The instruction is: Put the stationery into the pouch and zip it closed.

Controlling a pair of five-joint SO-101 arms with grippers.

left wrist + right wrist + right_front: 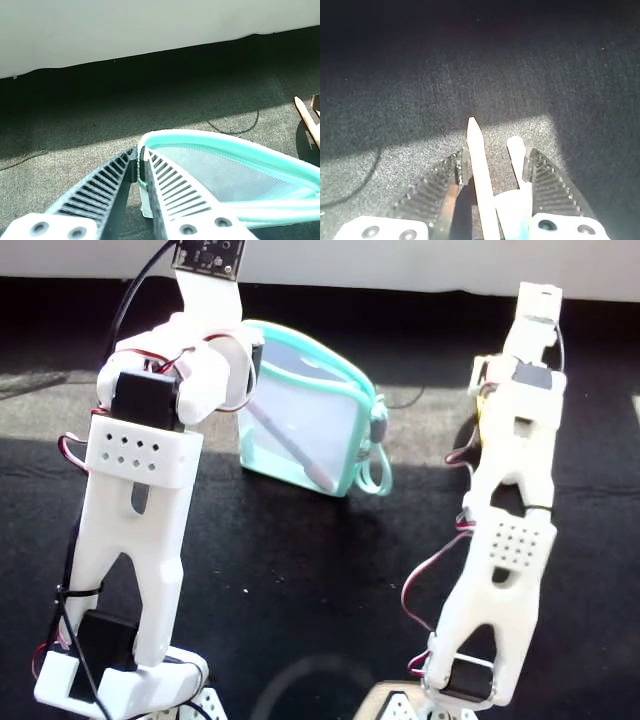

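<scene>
I am pinching the rim of the pouch (225, 170) in my left gripper (138, 153), keeping it upright on the table (300, 570). One pen (290, 448) is already lying inside. My right gripper (495, 156) is clamping a pencil (479, 170) and a white marker (516, 150) near the pouch. I am judging that those two and the zipping are left.

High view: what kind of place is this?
Likely a benchtop robot-manipulation rig: left arm and right arm mounted side by side on a dark felt-like mat, mint mesh pouch on it.
</scene>
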